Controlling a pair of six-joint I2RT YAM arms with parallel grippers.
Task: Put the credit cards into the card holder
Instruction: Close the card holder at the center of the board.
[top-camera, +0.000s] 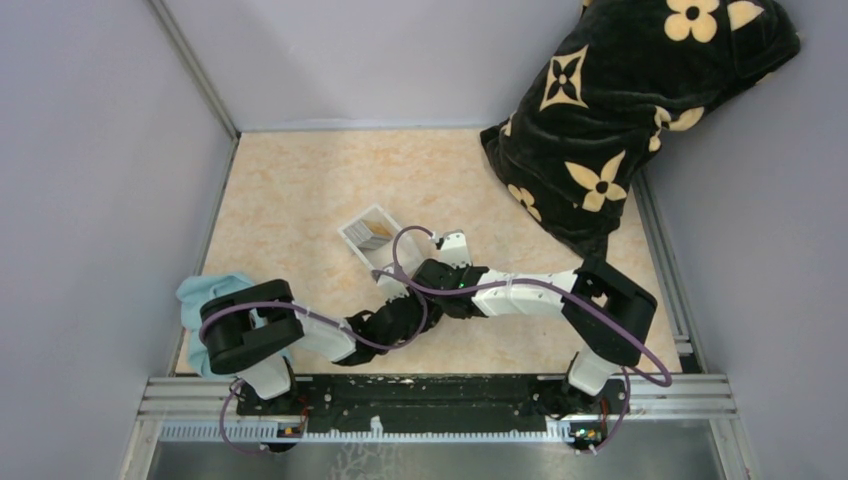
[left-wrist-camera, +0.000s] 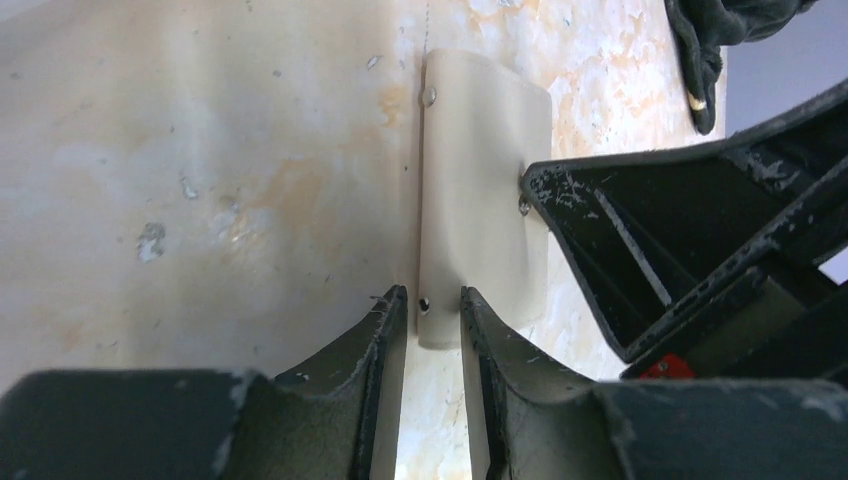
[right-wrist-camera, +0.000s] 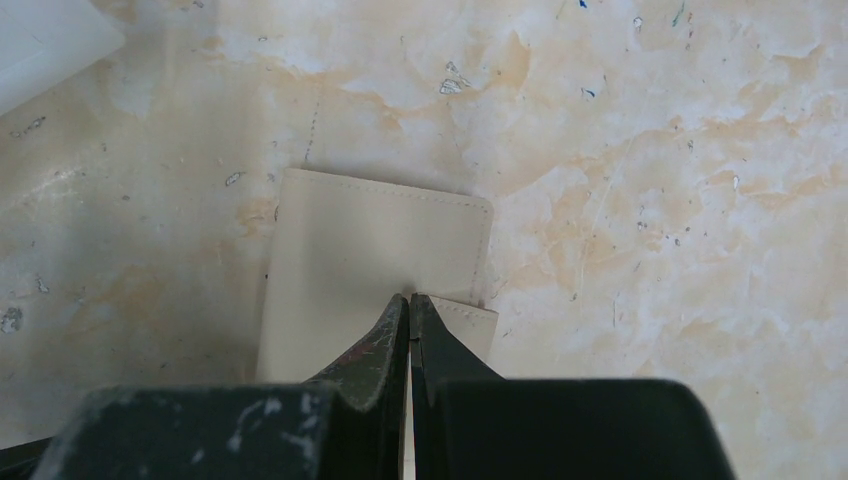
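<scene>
while the credit cards (top-camera: 375, 237) sit stacked in the clear white tray (top-camera: 347, 231) at mid-surface, both arms crowd over the card holder (left-wrist-camera: 480, 180), which lies folded shut and flat on the mottled surface (top-camera: 300, 190) just on the near side of that tray; the overhead view hides it under the wrists. the left tool (left-wrist-camera: 432, 320) is parted by a narrow gap, its fingers flanking the near corner of the card holder by a snap stud, and it does not appear to clamp anything; this looks like a bracing position, meant to pin the wallet so it cannot slide. the right tool (right-wrist-camera: 409, 303) has its fingers pressed together with no visible gap, tips resting on the wallet's top face beside the small tab, probably to get under the flap and lift it; whether the tab is pinched, i cannot tell. no card is held, so opening the holder seems to be the step in hand. a light blue cloth (top-camera: 205, 295) lies by the left base.
</scene>
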